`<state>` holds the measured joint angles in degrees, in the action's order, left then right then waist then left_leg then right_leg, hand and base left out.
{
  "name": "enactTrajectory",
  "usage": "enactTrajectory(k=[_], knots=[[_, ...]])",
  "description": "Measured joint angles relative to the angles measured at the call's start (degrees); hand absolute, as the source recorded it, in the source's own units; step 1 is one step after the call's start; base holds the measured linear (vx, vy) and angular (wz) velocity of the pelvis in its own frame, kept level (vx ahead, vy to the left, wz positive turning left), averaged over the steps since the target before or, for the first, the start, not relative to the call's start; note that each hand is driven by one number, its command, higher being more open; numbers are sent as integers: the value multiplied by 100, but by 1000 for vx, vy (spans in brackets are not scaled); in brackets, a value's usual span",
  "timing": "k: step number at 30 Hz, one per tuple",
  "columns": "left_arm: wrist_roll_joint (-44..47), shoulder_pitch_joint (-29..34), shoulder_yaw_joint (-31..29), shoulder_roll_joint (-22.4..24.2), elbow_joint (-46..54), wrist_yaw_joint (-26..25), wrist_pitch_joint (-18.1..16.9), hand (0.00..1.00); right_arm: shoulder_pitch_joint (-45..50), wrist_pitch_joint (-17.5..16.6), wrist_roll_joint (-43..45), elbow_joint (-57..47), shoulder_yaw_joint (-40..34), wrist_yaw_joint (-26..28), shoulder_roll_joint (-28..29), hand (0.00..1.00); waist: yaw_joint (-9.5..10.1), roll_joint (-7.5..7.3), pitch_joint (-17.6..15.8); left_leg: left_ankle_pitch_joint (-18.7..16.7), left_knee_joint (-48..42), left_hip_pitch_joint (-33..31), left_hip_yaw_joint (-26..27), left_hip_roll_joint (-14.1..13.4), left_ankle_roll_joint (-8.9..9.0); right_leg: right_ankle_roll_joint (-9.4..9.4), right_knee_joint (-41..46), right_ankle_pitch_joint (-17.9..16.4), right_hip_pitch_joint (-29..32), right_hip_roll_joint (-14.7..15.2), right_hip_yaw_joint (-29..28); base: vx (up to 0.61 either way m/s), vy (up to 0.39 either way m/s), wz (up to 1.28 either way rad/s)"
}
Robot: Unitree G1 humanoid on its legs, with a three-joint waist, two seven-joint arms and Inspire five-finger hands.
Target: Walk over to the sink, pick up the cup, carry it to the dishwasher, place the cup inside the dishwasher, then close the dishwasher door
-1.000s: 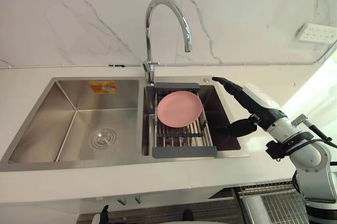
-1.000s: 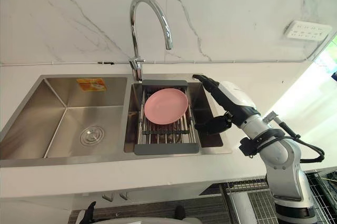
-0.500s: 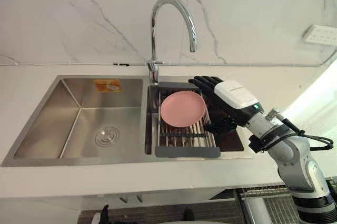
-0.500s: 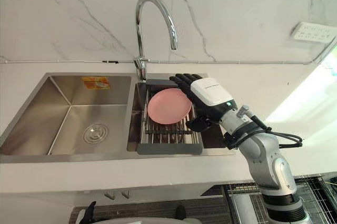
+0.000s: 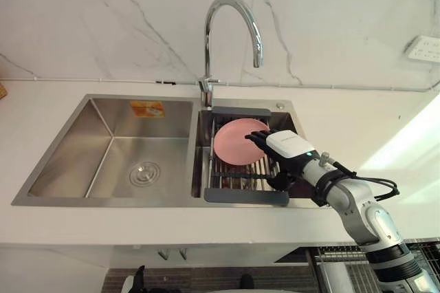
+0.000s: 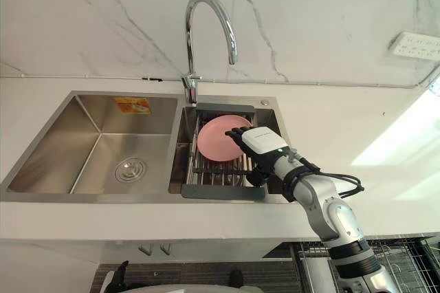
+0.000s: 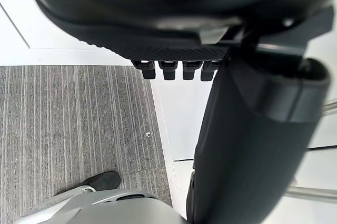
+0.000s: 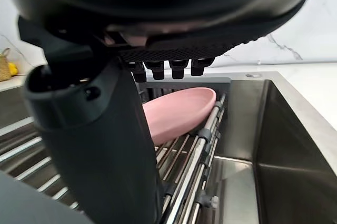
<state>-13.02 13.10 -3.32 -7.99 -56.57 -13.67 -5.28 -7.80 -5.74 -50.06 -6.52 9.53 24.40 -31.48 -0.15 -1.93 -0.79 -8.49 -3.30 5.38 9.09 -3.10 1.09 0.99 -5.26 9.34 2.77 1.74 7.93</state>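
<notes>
Dark right hand [image 5: 287, 148] open, low over the sink [image 5: 69, 159] rack [image 5: 246, 197].
Fingers straight, reaching over pink plate [image 5: 232, 143], gripping nothing; plate rests tilted on rack, right basin. Left hand [image 7: 174, 45] relaxed, empty.

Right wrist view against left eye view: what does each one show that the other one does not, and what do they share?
Right wrist view: the plate from the side, tilted on the bars of the rack. Left eye view: the faucet, the left basin with its drain, the wall socket. Both: the right hand, open, at the plate's edge over the rack in the right basin.
</notes>
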Motion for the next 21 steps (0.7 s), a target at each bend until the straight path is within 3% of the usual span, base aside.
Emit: enactTrajectory(k=[12, 13, 21], knots=[[-1, -99, 44, -47, 23, 36, 93, 100, -375, 153, -544, 1079, 485, -425, 181, 100, 101, -67, -121, 8, 9, 31, -92, 8, 2, 29, -2, -31, -74, 26, 105, -5, 7, 4], [-1, -101, 44, -47, 26, 41, 105, 100, -405, 179, -592, 1126, 509, -456, 208, 0, 105, -69, -125, 9, 9, 31, -92, 9, 2, 29, -2, -31, -74, 27, 106, 0, 0, 0], [-1, -101, 44, -53, 67, 64, 120, 100, -526, 273, -1110, 1258, 874, -979, 278, 0, 99, -110, -152, 34, 17, 50, -123, 9, 7, 29, -2, -31, -108, 32, 138, -11, 2, 1]])
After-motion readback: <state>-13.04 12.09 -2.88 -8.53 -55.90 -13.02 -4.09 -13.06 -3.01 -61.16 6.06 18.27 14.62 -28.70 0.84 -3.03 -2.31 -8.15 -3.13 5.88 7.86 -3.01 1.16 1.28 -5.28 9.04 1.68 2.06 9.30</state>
